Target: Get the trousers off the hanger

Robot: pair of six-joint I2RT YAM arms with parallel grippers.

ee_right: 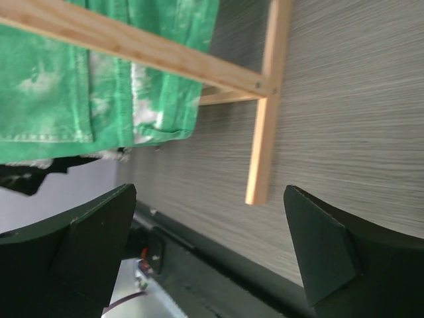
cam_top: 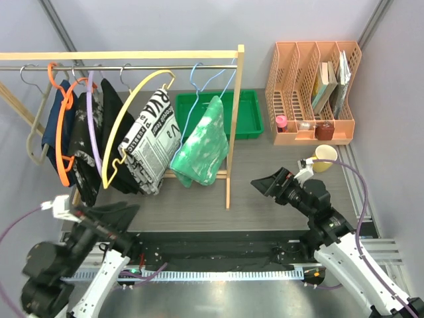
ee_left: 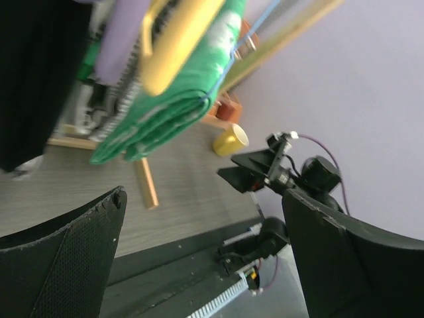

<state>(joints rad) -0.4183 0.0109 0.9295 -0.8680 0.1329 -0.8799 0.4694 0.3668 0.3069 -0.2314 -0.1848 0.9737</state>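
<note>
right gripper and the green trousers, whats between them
Only the rack's wooden end post stands between the right gripper and the trousers. The top view shows it best.

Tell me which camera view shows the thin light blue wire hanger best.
Top external: the hanger shows its hook on the metal rail and its wire running down into the green mottled trousers. Left wrist catches only a short blurred stretch of wire; right wrist shows the trousers alone.
</note>
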